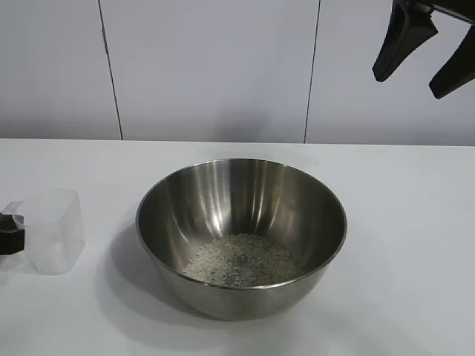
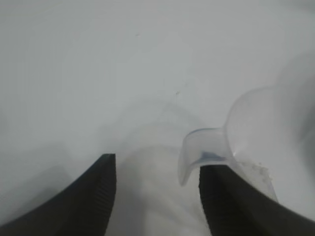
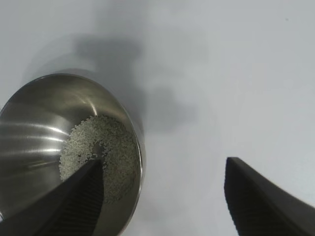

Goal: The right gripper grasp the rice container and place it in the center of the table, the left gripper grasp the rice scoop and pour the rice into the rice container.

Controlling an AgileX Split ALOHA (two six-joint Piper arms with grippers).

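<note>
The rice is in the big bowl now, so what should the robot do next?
Probably pull the left hand back from the rice scoop. The rice lies in the rice container, the scoop stands upright on the table looking empty, and the fingers sit apart around its handle.

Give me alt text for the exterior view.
A steel bowl holding a thin layer of rice sits mid-table. An empty clear scoop stands at its left by the left claw; the open right claw hangs upper right.
</note>
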